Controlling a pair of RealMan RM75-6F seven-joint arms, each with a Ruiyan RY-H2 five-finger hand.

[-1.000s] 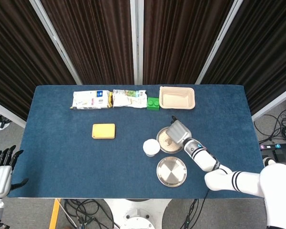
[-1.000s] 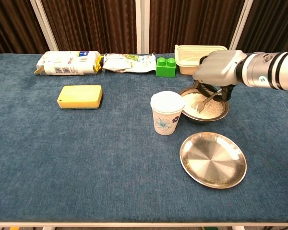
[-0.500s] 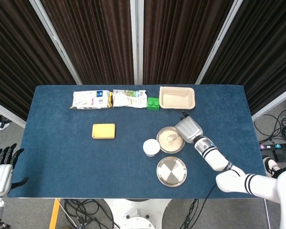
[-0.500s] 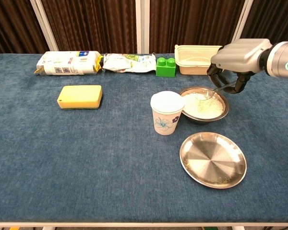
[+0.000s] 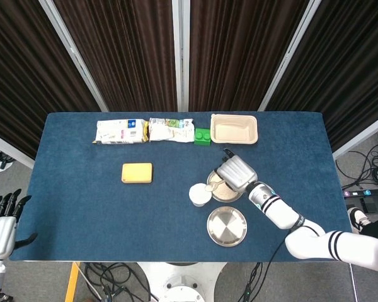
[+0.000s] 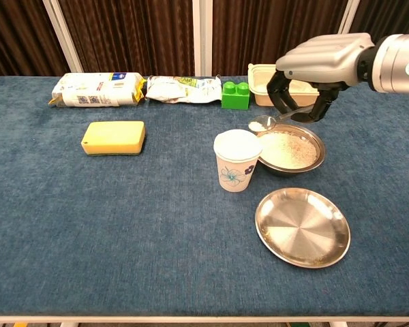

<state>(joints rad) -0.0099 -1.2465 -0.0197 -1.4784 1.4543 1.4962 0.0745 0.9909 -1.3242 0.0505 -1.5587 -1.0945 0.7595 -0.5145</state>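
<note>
In the head view the right hand covers the far part of the bowl and the spoon's handle. The left hand is cut off by the left edge, beyond the bench's near left corner. The print on the two packets is too small to read.

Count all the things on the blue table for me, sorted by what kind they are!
Food packets: 2, white bag and crinkly wrapper
Metal dishes: 2, grain-filled bowl and empty round plate
Paper cup: 1
Beige plastic tray: 1
Yellow sponge: 1
Green toy brick: 1
Spoon held by right hand: 1
Total: 9
</note>
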